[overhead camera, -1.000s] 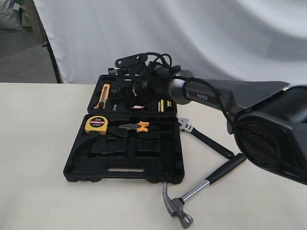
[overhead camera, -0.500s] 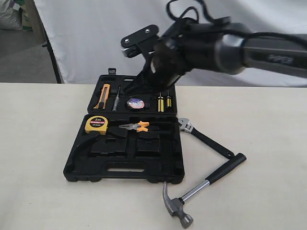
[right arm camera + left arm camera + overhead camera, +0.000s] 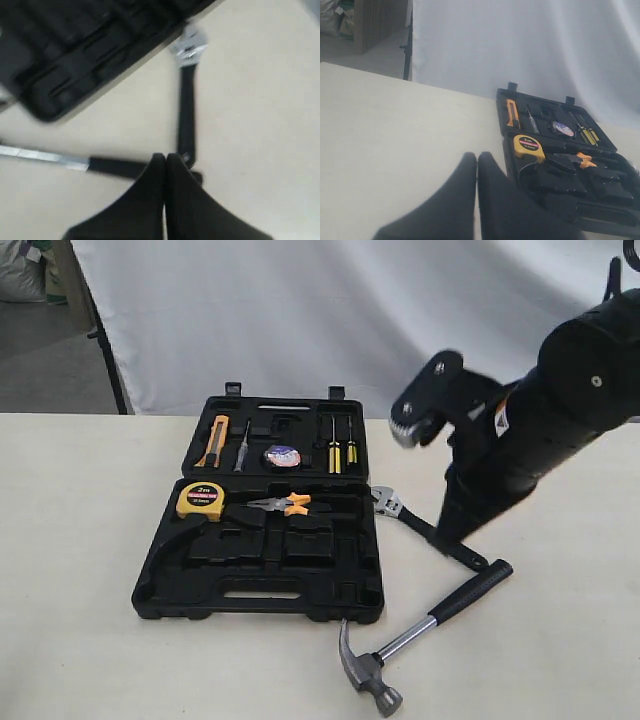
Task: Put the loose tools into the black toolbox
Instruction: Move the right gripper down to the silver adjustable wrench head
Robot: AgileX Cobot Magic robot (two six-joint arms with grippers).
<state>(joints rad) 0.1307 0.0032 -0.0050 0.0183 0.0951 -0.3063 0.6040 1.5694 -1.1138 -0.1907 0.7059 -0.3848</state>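
The black toolbox [image 3: 165,585] lies open on the table, holding a yellow tape measure [image 3: 201,500], orange-handled pliers [image 3: 288,504], a utility knife [image 3: 213,439] and screwdrivers [image 3: 341,453]. Right of it lie an adjustable wrench [image 3: 425,529] and a hammer [image 3: 420,629]. My right gripper [image 3: 450,538] is shut and empty, its tips high above the wrench's handle end; the right wrist view shows the wrench [image 3: 186,105], the hammer handle [image 3: 107,166] and the gripper [image 3: 165,159]. My left gripper [image 3: 477,156] is shut, empty, hovering left of the toolbox [image 3: 506,140]. It is out of the exterior view.
A white cloth backdrop [image 3: 330,310] hangs behind the table. Bare cream tabletop [image 3: 70,530] stretches left of the case and to the right of the hammer. The right arm's dark body [image 3: 560,410] leans over the table's right side.
The right arm has swung from above the case's lid half to the right and upward, ending over the wrench handle. The tools and the case have not moved.
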